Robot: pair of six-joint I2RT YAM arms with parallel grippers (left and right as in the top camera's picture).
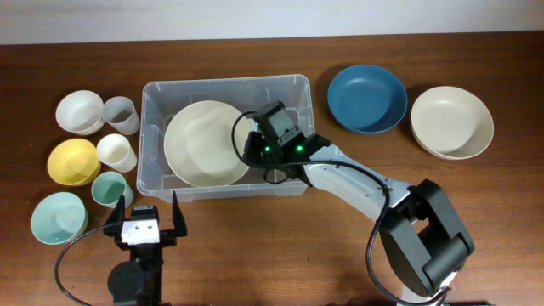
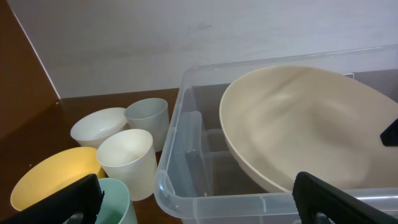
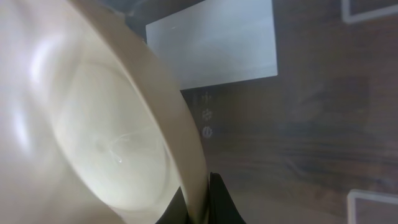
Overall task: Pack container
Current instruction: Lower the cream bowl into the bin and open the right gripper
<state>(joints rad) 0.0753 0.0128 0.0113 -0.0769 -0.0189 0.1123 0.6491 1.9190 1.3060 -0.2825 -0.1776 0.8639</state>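
Note:
The container (image 1: 161,93) is a large clear plastic bin in the middle of the table. A big cream bowl (image 1: 204,143) sits tilted inside it, toward the left. My right gripper (image 1: 252,146) reaches into the bin and is shut on the bowl's right rim (image 3: 194,186). The white label (image 3: 214,46) on the bin's base shows in the right wrist view. My left gripper (image 1: 144,219) is open and empty in front of the bin's near left corner (image 2: 171,193). The bowl (image 2: 298,118) also shows in the left wrist view.
Left of the bin stand a white bowl (image 1: 78,111), a grey cup (image 1: 121,115), a white cup (image 1: 116,151), a yellow bowl (image 1: 72,161), a green cup (image 1: 111,189) and a pale green bowl (image 1: 58,218). Right of it lie a blue bowl (image 1: 367,98) and a cream bowl (image 1: 451,121).

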